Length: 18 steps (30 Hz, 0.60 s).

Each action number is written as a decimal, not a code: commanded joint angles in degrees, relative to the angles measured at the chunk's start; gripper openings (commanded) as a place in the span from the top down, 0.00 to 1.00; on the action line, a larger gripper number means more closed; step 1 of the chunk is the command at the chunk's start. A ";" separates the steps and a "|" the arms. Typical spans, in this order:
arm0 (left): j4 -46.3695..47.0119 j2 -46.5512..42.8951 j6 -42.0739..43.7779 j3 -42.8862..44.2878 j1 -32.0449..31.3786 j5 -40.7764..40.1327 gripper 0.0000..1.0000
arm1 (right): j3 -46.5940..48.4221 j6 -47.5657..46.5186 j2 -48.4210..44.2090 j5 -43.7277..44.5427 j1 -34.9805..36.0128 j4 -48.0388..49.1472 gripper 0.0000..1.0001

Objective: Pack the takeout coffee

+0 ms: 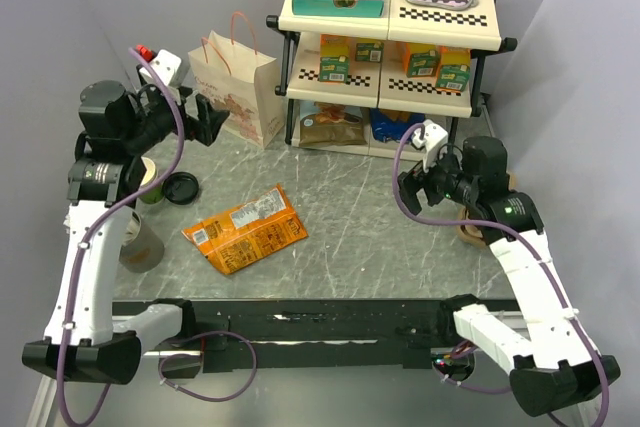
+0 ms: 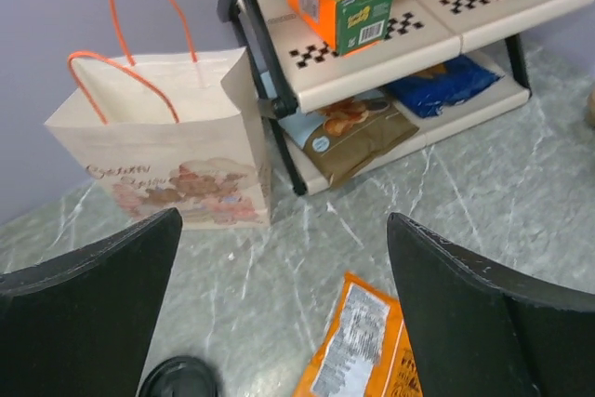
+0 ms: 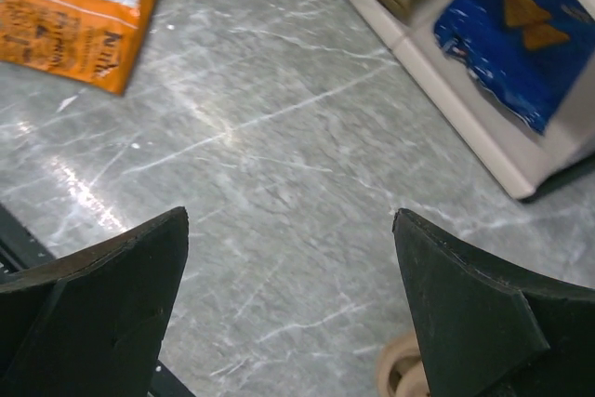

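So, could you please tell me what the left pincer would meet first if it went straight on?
The left pincer would probably meet the paper bag or the shelf beside it; depth is unclear.

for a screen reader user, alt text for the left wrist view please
An open paper bag stands on the table left of a stocked shelf. The left tool hangs open over an orange packet.

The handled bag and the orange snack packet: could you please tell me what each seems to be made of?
The handled bag looks like matte cream paper: stiff creased walls standing open. The orange snack packet is probably glossy plastic film, judging by its sheen and wrinkles.
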 commanded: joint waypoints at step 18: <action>-36.96 19.25 10.82 13.64 2.51 -28.25 0.31 | 0.52 3.71 2.75 -7.38 8.24 1.21 0.04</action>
